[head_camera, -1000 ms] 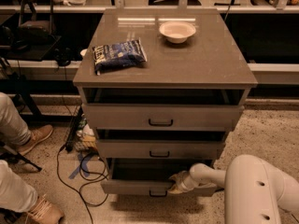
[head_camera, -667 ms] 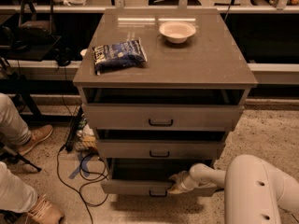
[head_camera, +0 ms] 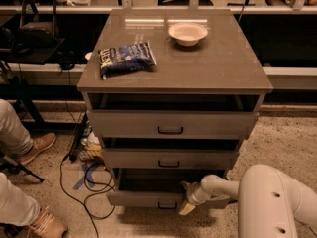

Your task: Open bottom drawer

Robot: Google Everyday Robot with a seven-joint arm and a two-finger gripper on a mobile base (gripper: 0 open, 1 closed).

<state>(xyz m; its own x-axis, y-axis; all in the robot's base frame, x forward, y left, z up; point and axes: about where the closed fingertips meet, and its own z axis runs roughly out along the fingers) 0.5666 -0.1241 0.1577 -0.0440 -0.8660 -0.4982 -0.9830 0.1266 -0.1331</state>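
The bottom drawer (head_camera: pixel 143 199) is the lowest of three grey-taupe drawers and stands pulled out a little, with a dark gap above its front. Its small black loop handle (head_camera: pixel 168 206) is at the middle of the front. My gripper (head_camera: pixel 187 198) reaches in from the right on a white arm (head_camera: pixel 270 202) and sits at the drawer front just right of the handle. Its tan fingers (head_camera: pixel 186 209) are spread open, one above and one below the front's top edge, holding nothing.
The middle drawer (head_camera: pixel 169 158) and the top drawer (head_camera: pixel 170 124) also stand slightly out. On the cabinet top (head_camera: pixel 218 68) lie a blue snack bag (head_camera: pixel 126 58) and a white bowl (head_camera: pixel 187 33). A person's legs and shoes (head_camera: pixel 34 148) and cables (head_camera: pixel 86 180) are at the left.
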